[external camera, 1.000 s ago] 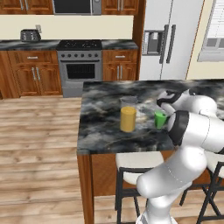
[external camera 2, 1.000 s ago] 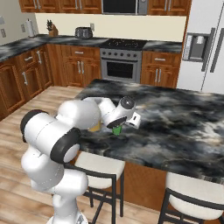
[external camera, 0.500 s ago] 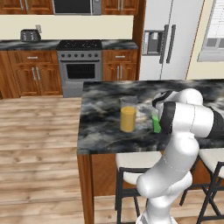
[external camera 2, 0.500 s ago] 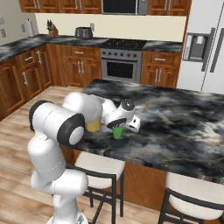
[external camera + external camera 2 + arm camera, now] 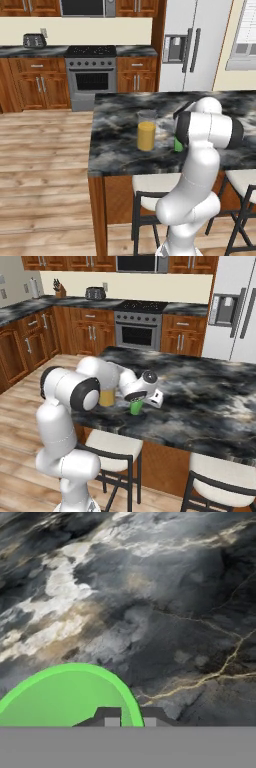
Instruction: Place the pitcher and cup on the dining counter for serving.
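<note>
Fingers [image 5: 128,718] clamped on cup [image 5: 65,697] rim, cup over dining counter [image 5: 165,602], beside pitcher [image 5: 146,131]

White arm is covering most of the cup [image 5: 177,145] in left base view. Hand view is cutting the cup's [image 5: 65,697] lower half. The pitcher [image 5: 106,398] is sitting half hidden behind the forearm.

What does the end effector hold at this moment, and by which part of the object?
The end effector holds the green cup by its rim: one fingertip sits inside the rim, the other outside. The cup is over the dining counter.
</note>
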